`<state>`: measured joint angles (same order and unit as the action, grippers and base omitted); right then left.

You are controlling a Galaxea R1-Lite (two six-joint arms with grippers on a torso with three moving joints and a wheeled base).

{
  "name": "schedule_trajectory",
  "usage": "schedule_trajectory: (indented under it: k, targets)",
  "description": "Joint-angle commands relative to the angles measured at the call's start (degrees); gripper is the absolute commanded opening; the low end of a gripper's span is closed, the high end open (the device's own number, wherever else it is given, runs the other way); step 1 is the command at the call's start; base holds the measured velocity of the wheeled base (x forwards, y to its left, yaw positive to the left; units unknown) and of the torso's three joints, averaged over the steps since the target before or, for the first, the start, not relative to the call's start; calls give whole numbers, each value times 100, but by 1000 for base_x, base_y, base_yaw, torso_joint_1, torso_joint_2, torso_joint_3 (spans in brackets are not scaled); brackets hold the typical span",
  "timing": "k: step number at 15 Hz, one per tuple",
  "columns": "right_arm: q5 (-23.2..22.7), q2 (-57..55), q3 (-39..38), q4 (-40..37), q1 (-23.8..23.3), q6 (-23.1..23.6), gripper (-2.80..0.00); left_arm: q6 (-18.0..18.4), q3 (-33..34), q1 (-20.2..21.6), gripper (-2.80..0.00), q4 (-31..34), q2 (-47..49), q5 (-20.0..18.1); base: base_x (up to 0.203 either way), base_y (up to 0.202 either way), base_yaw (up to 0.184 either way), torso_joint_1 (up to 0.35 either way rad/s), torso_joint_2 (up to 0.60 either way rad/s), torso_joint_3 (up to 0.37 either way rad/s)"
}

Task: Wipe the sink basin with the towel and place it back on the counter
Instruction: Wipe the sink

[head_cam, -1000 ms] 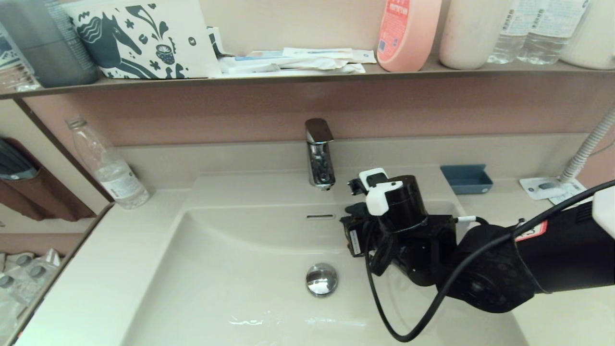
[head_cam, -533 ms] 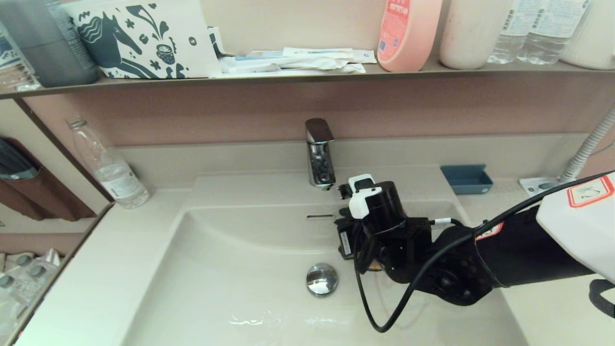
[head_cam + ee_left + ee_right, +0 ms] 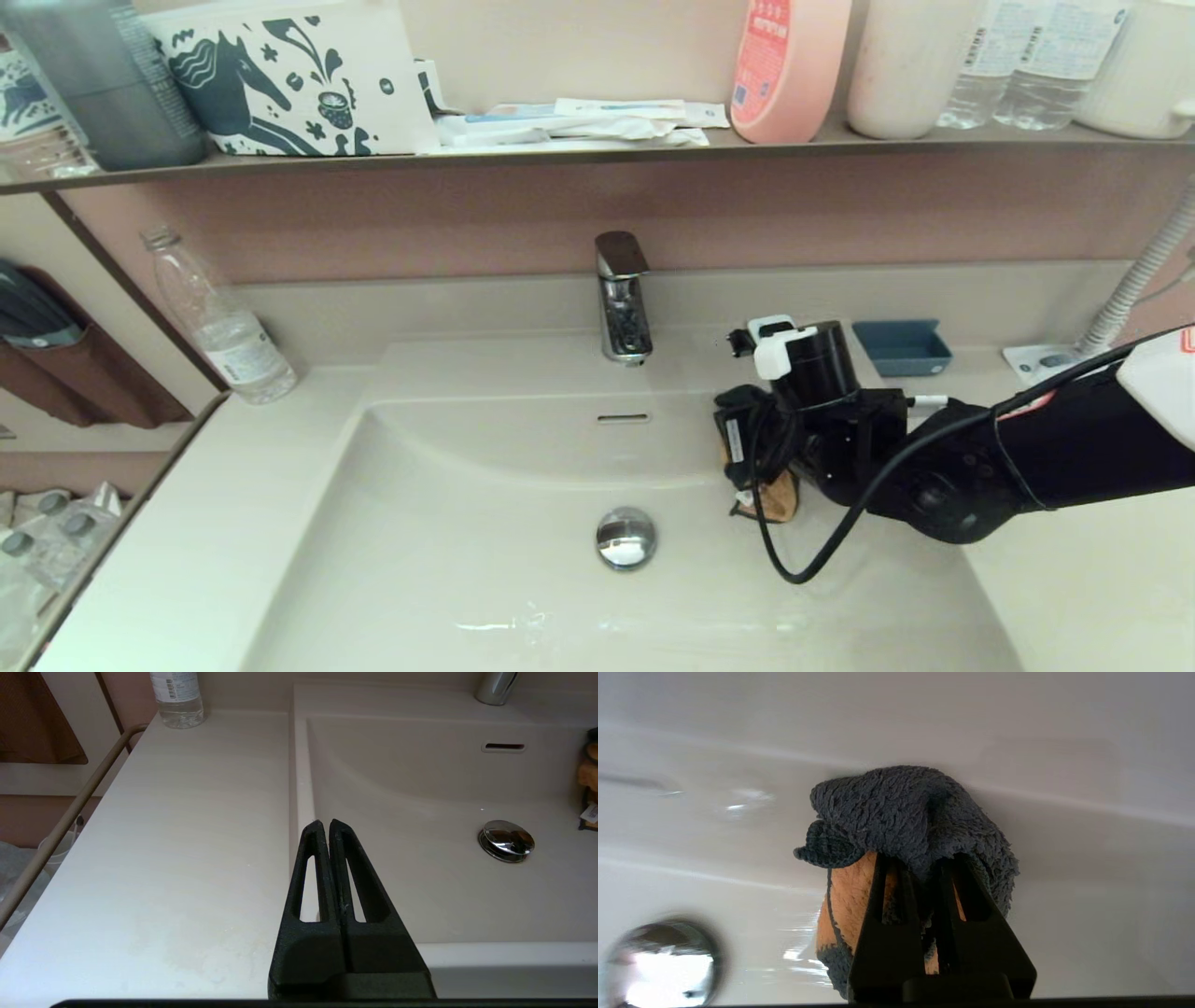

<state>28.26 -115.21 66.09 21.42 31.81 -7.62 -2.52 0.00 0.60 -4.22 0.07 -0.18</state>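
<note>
Cream counter (image 3: pixel 154 849) nearest, left gripper (image 3: pixel 324 826) parked above its edge beside sink basin (image 3: pixel 448 551), fingers pressed together, nothing between them. Chrome drain plug (image 3: pixel 625 539) mid-basin. Just right of plug, right gripper (image 3: pixel 920 868) down inside basin, fingers clamped tight on towel (image 3: pixel 906 812); grey face bunched against basin wall, orange face toward fingers. Beyond: overflow slot (image 3: pixel 623 418), faucet (image 3: pixel 623 299), blue tray (image 3: pixel 901 347), clear bottle (image 3: pixel 219 322) far left on counter.

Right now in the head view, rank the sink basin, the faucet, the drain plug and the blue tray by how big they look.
1. sink basin
2. faucet
3. blue tray
4. drain plug

The tray and plug look close in size, and the plug lies nearer the camera, so their order is unsure.
</note>
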Motion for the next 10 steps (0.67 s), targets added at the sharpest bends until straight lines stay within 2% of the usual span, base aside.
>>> schedule_trajectory:
  k: [1, 6, 10]
  targets:
    - [17, 288, -188, 64, -213, -3, -280, 6, 0, 2, -280, -9, 1, 1, 0, 0, 0, 0, 0, 0]
    - [-234, 965, -885, 66, -744, -2, -280, -1, 0, -6, -280, -5, 1, 1, 0, 0, 0, 0, 0, 0]
    - [-417, 1580, -1063, -186, -995, -3, -280, 5, 0, 2, -280, -2, 1, 1, 0, 0, 0, 0, 0, 0]
